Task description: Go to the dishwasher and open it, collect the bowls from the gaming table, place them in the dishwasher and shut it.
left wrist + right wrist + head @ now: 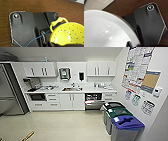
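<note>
Facing the robot from under the counter (100, 91), right of the sink (70, 89), the dishwasher (93, 101) stands with its steel door (93, 105) tipped partly outward, long axis along the cabinets. Three bins (123, 122) line the right wall near it. A yellow perforated bowl (68, 34) fills the left wrist view, a white bowl (106, 31) the right; whether either gripper pinches them cannot be told.

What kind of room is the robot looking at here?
It looks like a small office kitchen or break room. There are white cabinets above a counter with a sink, a dishwasher hanging partly open underneath, and sorting bins along the wall on the right.
</note>
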Robot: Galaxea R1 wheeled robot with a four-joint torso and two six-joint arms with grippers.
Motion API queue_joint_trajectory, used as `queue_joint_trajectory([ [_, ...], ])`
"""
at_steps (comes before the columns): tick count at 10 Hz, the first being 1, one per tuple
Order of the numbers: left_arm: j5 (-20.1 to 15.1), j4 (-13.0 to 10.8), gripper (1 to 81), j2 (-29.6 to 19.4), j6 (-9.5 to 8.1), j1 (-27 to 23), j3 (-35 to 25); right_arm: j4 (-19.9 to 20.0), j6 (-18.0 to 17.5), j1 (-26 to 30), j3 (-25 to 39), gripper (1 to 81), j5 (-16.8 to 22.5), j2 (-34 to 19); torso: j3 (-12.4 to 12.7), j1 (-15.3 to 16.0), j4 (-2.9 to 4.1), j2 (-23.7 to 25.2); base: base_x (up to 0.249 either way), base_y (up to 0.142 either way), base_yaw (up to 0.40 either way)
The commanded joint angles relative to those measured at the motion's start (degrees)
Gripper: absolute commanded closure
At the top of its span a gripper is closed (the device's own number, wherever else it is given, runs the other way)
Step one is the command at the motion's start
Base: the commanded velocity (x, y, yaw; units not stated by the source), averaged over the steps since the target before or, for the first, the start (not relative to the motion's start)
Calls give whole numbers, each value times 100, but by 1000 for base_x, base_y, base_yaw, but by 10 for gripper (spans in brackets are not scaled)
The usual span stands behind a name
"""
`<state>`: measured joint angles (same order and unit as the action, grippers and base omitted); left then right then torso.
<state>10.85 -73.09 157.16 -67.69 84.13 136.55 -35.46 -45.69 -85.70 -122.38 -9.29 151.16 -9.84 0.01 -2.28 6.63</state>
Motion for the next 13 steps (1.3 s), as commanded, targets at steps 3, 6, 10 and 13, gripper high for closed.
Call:
queue_joint_trajectory([
  [3,-92,6,811,-114,-7,-296,-40,-163,16,277,154,811,32,-84,0,-1,0,0,216,0,0],
  [6,-92,15,811,-123,-7,-296,-40,-163,16,268,145,811,24,-84,0,0,0,0,216,0,0],
  [10,-92,15,811,-123,-7,-296,-40,-163,16,277,154,811,24,-84,0,7,0,-4,185,0,0],
  [13,-91,15,811,-132,-7,-295,-40,-163,16,277,172,811,24,-92,0,-1,0,0,141,0,0],
])
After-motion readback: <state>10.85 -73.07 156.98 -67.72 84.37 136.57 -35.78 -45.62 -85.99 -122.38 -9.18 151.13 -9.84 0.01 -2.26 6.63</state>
